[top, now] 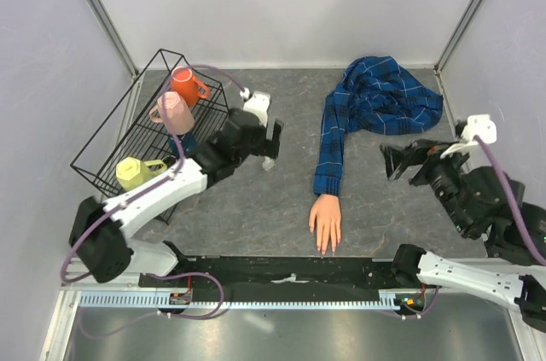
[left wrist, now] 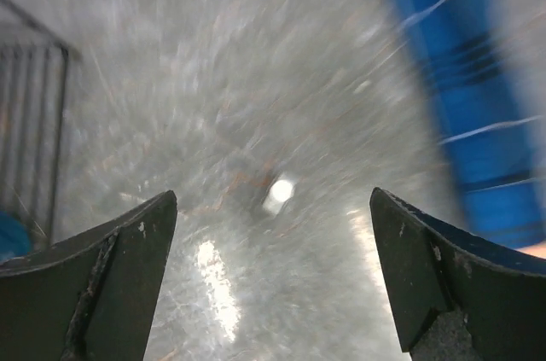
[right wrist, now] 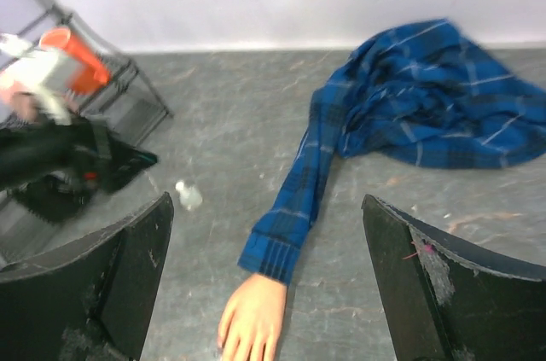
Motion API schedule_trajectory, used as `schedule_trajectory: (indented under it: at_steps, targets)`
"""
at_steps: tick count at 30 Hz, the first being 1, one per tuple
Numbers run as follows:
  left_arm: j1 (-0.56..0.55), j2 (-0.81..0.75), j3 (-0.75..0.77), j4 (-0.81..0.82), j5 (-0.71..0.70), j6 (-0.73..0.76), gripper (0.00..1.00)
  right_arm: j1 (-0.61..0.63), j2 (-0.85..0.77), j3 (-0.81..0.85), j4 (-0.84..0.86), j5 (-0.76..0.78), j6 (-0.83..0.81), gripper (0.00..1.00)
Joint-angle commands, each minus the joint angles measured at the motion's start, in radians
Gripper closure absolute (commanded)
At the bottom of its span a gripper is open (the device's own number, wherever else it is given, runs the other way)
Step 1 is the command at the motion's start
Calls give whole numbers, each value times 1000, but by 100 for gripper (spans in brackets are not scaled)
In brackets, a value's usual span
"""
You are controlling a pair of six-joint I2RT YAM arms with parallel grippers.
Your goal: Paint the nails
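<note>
The pale mannequin hand [top: 325, 221] lies palm down near the front edge, fingers toward the arm bases, in a blue plaid sleeve [top: 329, 154]. Its nails [top: 324, 247] are too small to make out. The hand also shows in the right wrist view [right wrist: 252, 318], with its fingertips cut off by the frame edge. A small clear white-capped bottle [top: 268, 165] stands left of the sleeve. My left gripper [top: 271, 146] is open well above the bottle [left wrist: 280, 191], whose view is blurred. My right gripper [top: 391, 163] is open and empty, right of the sleeve.
A black wire rack [top: 102, 135] at the left holds an orange cup [top: 185, 85], a pink cup [top: 173, 113] and a yellow cup [top: 132, 171]. The rest of the plaid shirt [top: 386, 95] is bunched at the back right. White walls enclose the table.
</note>
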Motion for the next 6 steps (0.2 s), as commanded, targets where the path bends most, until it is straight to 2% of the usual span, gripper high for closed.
schedule_trajectory:
  at_steps: [1, 2, 3, 4, 6]
  targets:
    - [2, -142, 365, -243, 218, 47, 0, 1, 109, 274, -101, 147, -25, 2]
    - [2, -150, 431, -272, 265, 58, 0, 1, 127, 369, -107, 150, -36, 2]
    - [2, -155, 497, -305, 355, 75, 0, 0, 162, 413, -106, 146, -83, 2]
    - [2, -170, 607, -323, 390, 81, 0, 0, 179, 454, -107, 147, -100, 2]
    - [2, -190, 714, -342, 486, 87, 0, 0, 233, 563, -107, 144, -151, 2]
